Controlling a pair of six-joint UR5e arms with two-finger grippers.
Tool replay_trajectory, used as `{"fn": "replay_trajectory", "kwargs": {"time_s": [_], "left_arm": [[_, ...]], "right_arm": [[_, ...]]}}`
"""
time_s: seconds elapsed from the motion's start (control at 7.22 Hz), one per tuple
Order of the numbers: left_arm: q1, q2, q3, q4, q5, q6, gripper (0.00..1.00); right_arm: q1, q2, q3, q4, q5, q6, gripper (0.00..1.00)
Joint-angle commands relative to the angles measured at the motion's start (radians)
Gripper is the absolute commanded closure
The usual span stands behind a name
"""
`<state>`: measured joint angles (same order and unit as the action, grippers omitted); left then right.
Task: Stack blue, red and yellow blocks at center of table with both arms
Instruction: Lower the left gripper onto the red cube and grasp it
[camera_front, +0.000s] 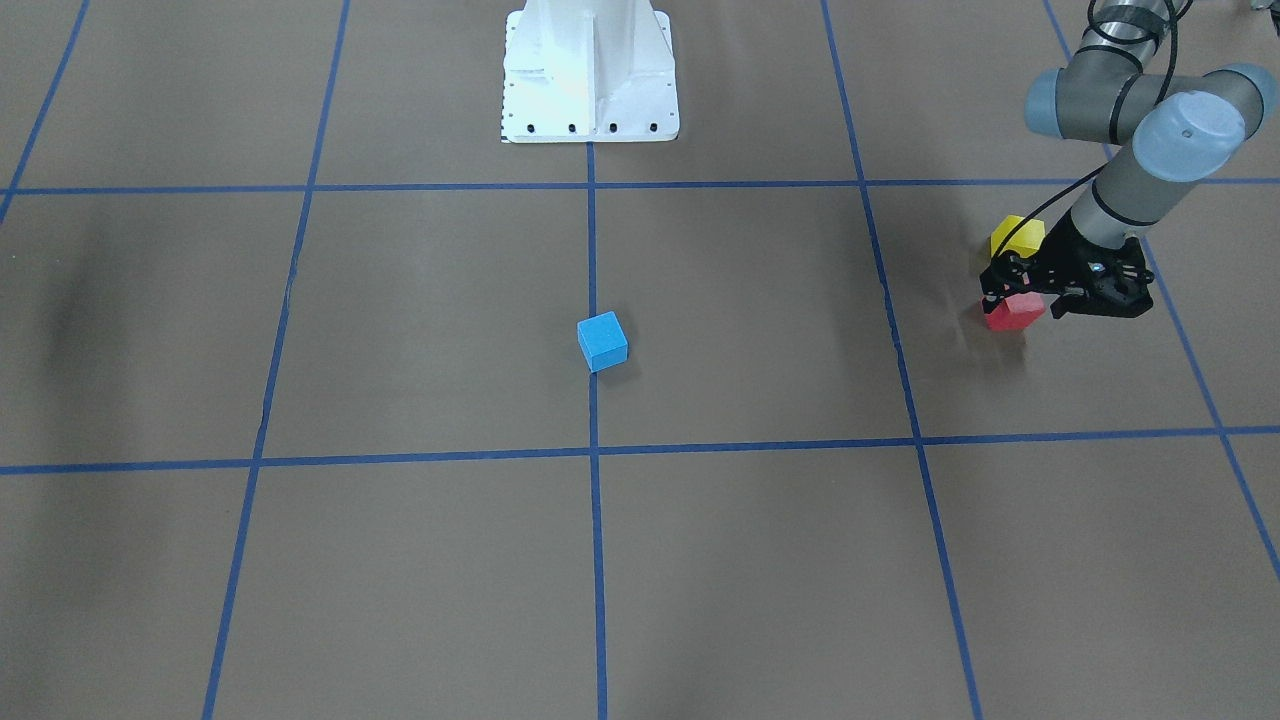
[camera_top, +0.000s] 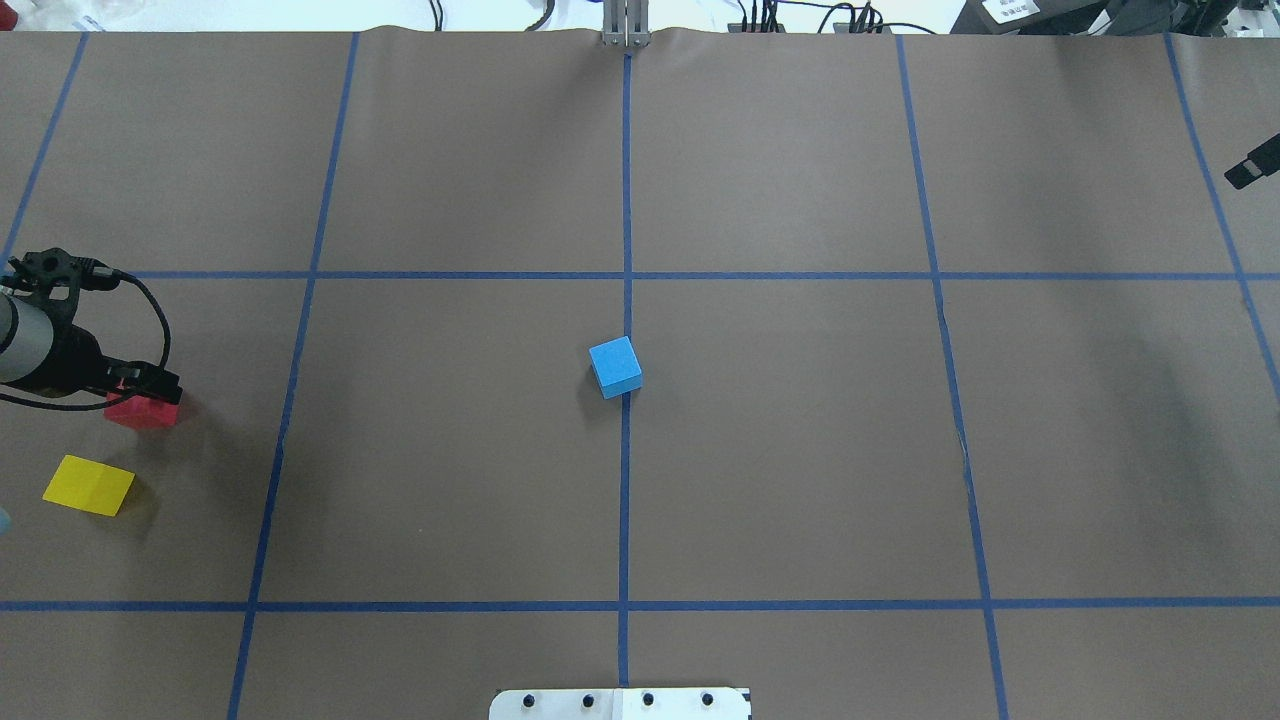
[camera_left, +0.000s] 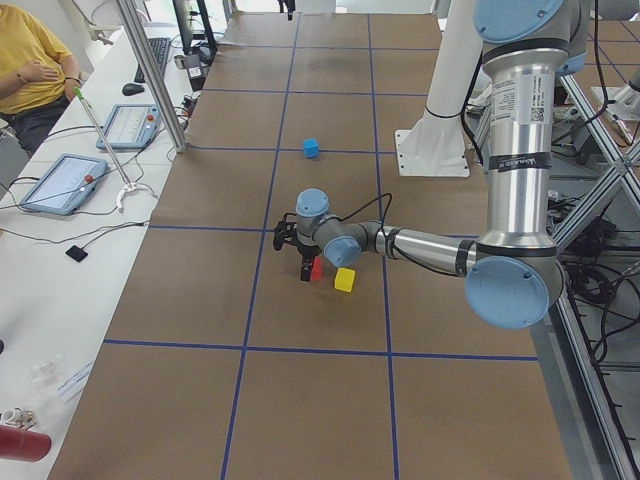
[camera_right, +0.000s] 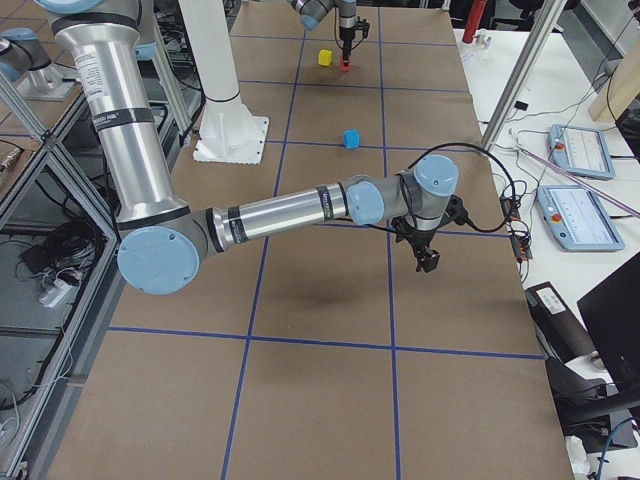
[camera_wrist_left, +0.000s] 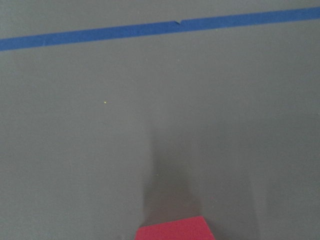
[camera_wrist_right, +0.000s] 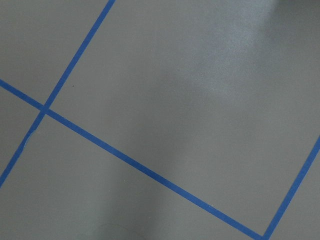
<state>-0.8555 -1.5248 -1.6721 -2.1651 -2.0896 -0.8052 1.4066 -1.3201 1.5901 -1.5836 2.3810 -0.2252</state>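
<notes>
The blue block (camera_front: 602, 341) sits at the table's center, on the middle tape line; it also shows in the overhead view (camera_top: 615, 367). My left gripper (camera_front: 1020, 300) is at the table's left side, its fingers down on either side of the red block (camera_front: 1013, 315) and just starting to close. The red block is at or barely above the table. It fills the bottom edge of the left wrist view (camera_wrist_left: 175, 229). The yellow block (camera_top: 88, 485) lies on the table just beside it, toward the robot. My right gripper (camera_right: 430, 262) hangs empty over the far right side; I cannot tell how its jaws stand.
The white robot base (camera_front: 590, 80) stands at the table's near-robot edge. Blue tape lines (camera_top: 625, 275) divide the brown table into squares. Tablets (camera_left: 60, 180) and an operator in yellow (camera_left: 30, 60) are on the bench past the far edge.
</notes>
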Motion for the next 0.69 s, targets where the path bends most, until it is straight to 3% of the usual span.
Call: {"fn": "replay_trajectory", "kwargs": {"time_s": [0.0,0.28,0.42,0.55], "left_arm": [[0.009,0.000,0.008,0.001,0.000,0.007,1.00],[0.003,-0.017,-0.029,0.034,-0.015,0.009,1.00],[0.000,-0.078,-0.084,0.177,-0.015,0.009,1.00],[0.000,-0.213,-0.137,0.384,-0.013,0.008,1.00]], "right_arm": [[0.000,-0.002,0.001,-0.001,-0.002,0.001,0.00],[0.000,-0.014,-0.008,-0.003,-0.002,0.016,0.00],[0.000,-0.034,-0.012,-0.003,-0.003,0.020,0.00],[0.017,-0.045,-0.015,-0.015,-0.005,0.023,0.00]]}}
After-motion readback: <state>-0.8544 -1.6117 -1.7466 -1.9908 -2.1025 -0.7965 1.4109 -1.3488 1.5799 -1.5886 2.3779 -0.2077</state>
